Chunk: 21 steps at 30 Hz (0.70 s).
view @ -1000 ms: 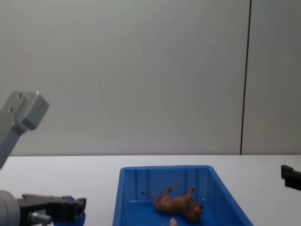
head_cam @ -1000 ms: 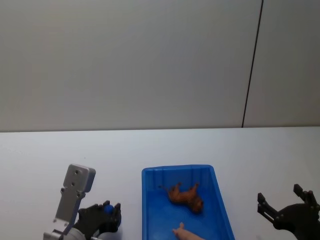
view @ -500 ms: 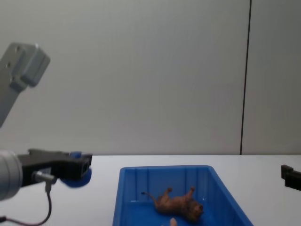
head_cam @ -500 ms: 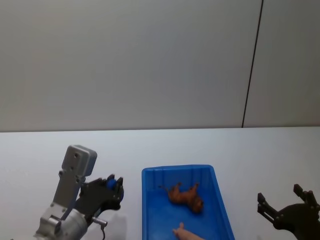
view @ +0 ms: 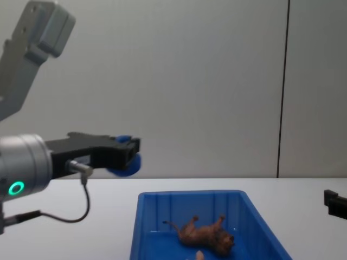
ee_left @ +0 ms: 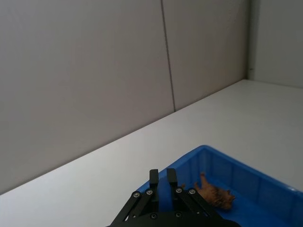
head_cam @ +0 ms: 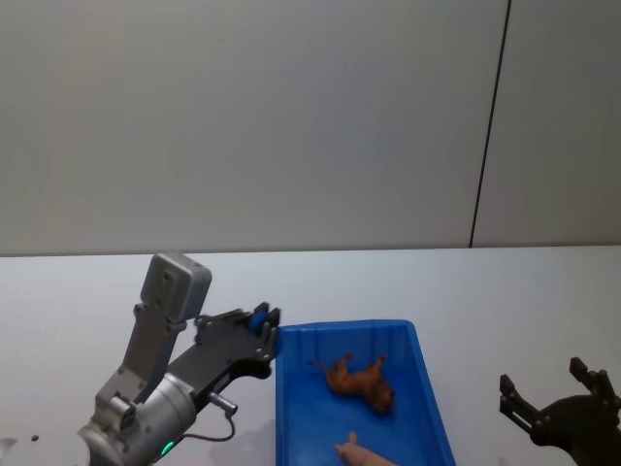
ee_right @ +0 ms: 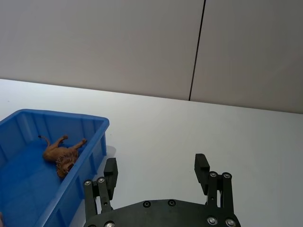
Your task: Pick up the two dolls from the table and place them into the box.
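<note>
Glossy blue plastic box, shaggy brown doll, matt white table

The white table carries 1 blue box.

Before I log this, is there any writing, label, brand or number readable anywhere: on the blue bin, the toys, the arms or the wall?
None: no readable text anywhere.
Blue bin: plain walls, no label.
Brown lion toy and pink toy: no markings.
Left gripper: no print; its arm shows a green light, not text.
Right gripper: no print.
</note>
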Available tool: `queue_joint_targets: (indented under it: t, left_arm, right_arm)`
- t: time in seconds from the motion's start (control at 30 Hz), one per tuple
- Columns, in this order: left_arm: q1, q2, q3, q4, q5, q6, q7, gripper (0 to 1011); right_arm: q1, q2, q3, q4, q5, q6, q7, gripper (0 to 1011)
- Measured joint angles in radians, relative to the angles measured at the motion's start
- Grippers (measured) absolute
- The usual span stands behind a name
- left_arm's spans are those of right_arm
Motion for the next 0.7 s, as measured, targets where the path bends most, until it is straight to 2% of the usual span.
queue_joint_targets:
  t: [0.1, 0.27, 0.37, 0.53, 0.7]
  left_arm:
    - [-0.010, -0.008, 0.003, 0.006, 0.000, -0.014, -0.032, 85]
    - [-0.033, -0.029, 0.012, 0.022, -0.002, -0.043, -0.100, 260]
    - [-0.046, -0.043, 0.019, 0.033, -0.005, -0.059, -0.142, 331]
    - [-0.069, -0.069, 0.032, 0.054, -0.009, -0.085, -0.206, 521]
    - [-0.083, -0.084, 0.040, 0.067, -0.013, -0.099, -0.241, 681]
  right_arm:
    - [0.000, 0.000, 0.000, 0.000, 0.000, 0.000, 0.000, 1001]
    - [0.000, 0.000, 0.000, 0.000, 0.000, 0.000, 0.000, 1001]
    - [0.000, 0.000, 0.000, 0.000, 0.000, 0.000, 0.000, 1001]
    - [0.000, 0.000, 0.000, 0.000, 0.000, 0.000, 0.000, 1001]
    - [0.000, 0.000, 0.000, 0.000, 0.000, 0.000, 0.000, 1001]
